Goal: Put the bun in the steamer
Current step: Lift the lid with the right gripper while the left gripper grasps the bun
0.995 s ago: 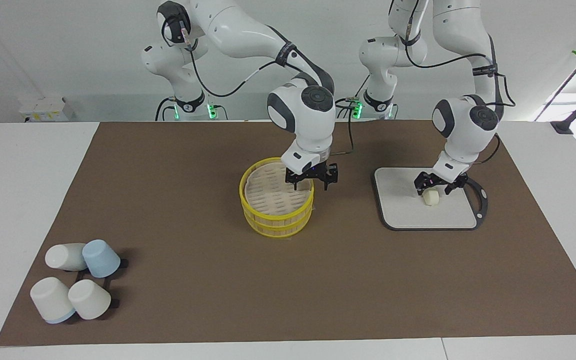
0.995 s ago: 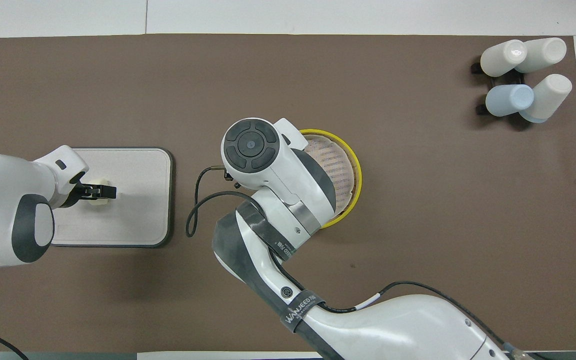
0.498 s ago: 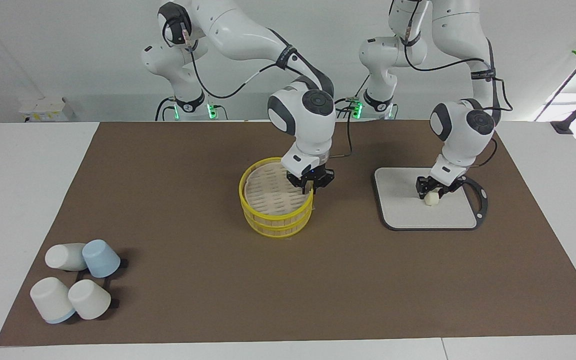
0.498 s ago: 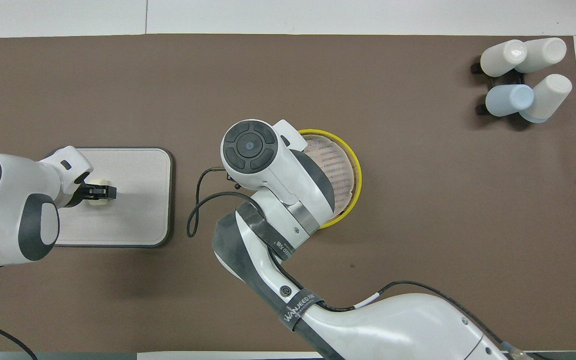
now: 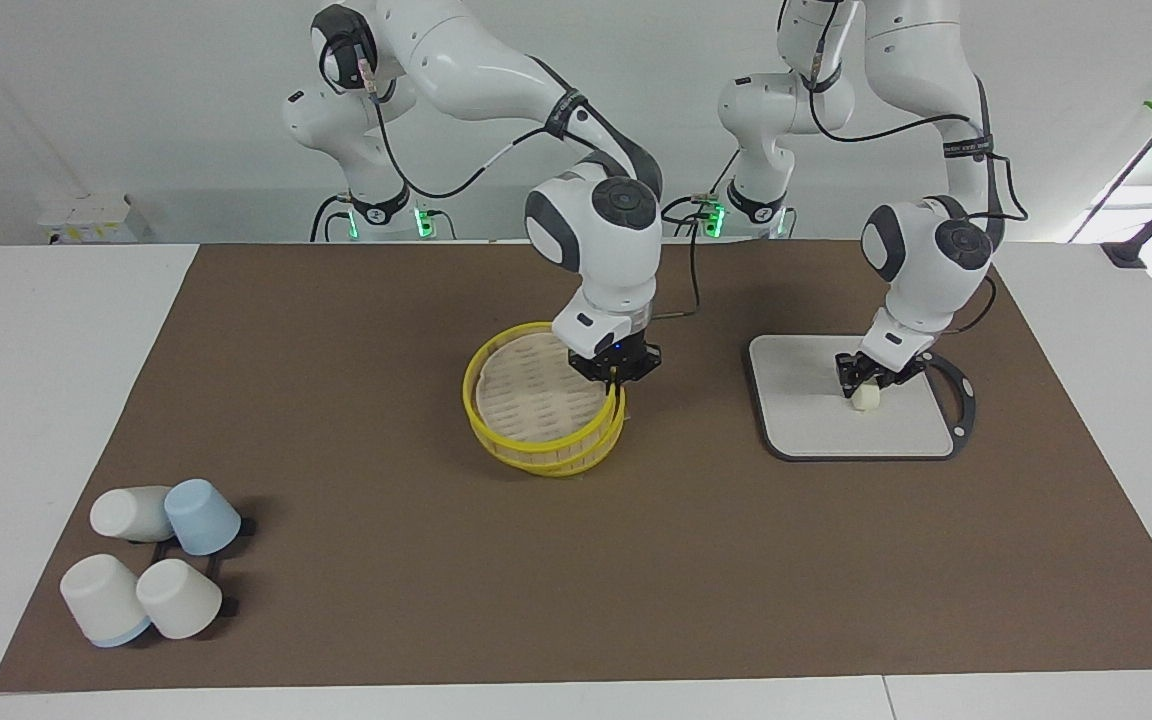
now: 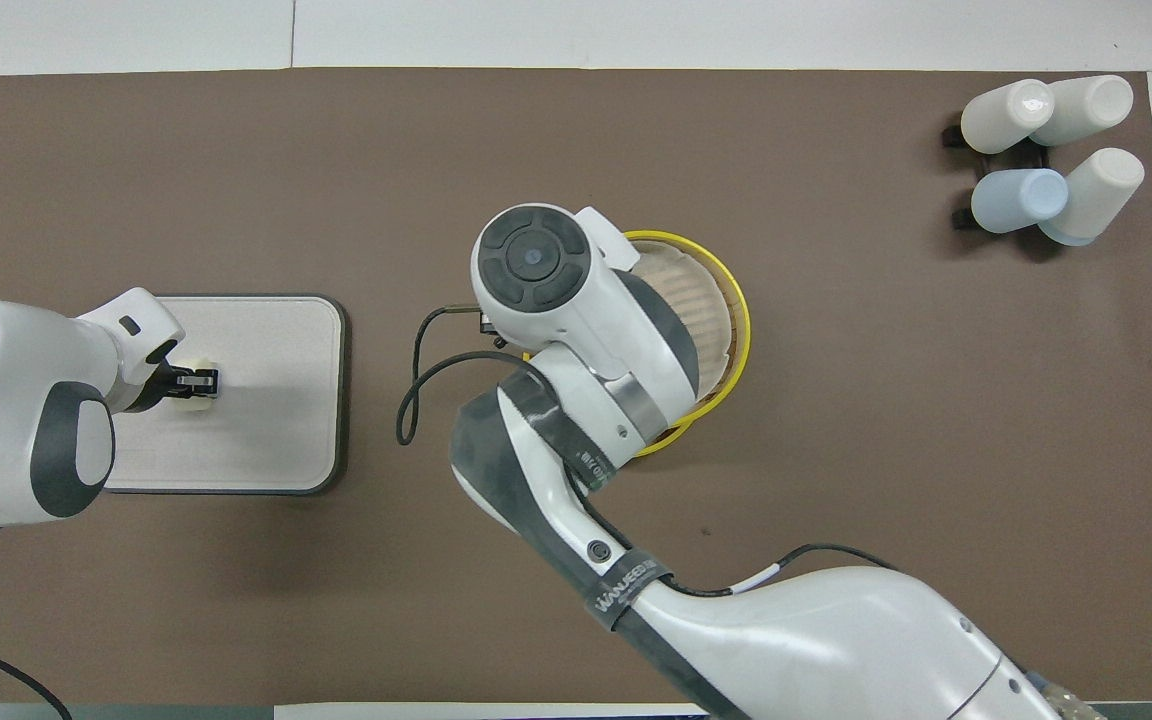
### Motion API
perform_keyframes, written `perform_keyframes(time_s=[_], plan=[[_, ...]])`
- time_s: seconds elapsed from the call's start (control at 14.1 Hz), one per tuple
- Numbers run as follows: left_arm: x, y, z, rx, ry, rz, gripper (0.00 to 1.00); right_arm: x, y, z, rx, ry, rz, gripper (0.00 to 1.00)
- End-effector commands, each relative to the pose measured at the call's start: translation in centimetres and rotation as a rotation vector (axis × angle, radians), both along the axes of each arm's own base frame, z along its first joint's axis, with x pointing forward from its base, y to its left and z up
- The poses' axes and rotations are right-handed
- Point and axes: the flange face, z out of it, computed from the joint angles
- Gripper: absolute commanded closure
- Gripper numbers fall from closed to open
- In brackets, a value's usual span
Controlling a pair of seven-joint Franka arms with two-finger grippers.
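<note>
The right gripper [image 5: 615,380] is pinched on the rim of the steamer's lid [image 5: 534,402], at the edge toward the left arm's end of the table. A second ago its fingers stood spread over that rim. Now they have closed on it, and the lid has come up on that side, tilted and slid a little toward the right arm's end, so that the yellow ring no longer sits square on the steamer [image 5: 561,458] beneath. In the overhead view the right arm's wrist covers most of the basket and only an arc of the lid [image 6: 711,300] shows clear.

Over on the grey board [image 5: 806,420], the left gripper [image 5: 864,385] has also drawn its fingers in. They were apart around the bun [image 5: 866,399] a second ago and now they clamp it from both sides. The bun is on the board, roughly mid-board and toward the black handle [image 5: 961,400]. I cannot tell whether it has left the surface yet; it looks to be resting there or barely off. The overhead view shows the same, with the bun [image 6: 198,385] between the dark fingertips on the board [image 6: 276,400].

So both grips have only just been taken. My guess is that the lid must be carried clear of the basket before the bun can go in, and the tilted lid could drag the basket along. The cups [image 5: 151,570] lie untouched at the right arm's end.
</note>
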Motion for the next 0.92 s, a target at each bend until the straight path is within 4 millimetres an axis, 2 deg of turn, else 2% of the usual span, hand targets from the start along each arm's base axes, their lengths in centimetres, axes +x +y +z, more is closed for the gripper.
perform_keyframes(time_s=[0.0, 0.14, 0.21, 0.28, 0.36, 0.43, 0.64, 0.85], plan=[[1.4, 0.1, 2.6, -0.005, 0.034, 0.011, 0.59, 3.5, -5.3, 3.4, 0.002, -0.02, 0.032, 1.0], [2.4, -0.5, 4.6, -0.041, 0.048, 0.043, 0.59, 5.1, -8.8, 4.9, 0.004, -0.043, 0.003, 1.0], [3.0, -1.1, 5.8, -0.048, 0.05, 0.065, 0.6, 6.3, -11.7, 5.4, 0.006, -0.051, 0.002, 1.0], [3.7, -3.7, 7.3, -0.048, 0.05, 0.084, 0.65, 7.3, -14.5, 6.4, 0.013, -0.062, 0.025, 1.0], [4.3, -6.0, 8.5, -0.046, 0.043, 0.127, 0.65, 7.8, -16.4, 6.6, 0.01, -0.057, 0.047, 1.0], [4.9, -9.1, 8.9, -0.039, 0.046, 0.156, 0.65, 8.2, -18.8, 6.6, -0.014, -0.037, 0.059, 1.0], [5.6, -19.5, 12.3, -0.045, 0.006, 0.221, 0.64, 9.0, -23.5, 6.5, -0.046, 0.004, 0.053, 1.0], [3.9, -29.4, 14.3, -0.099, -0.03, 0.24, 0.62, 8.6, -24.9, 6.3, -0.085, 0.051, 0.041, 1.0]])
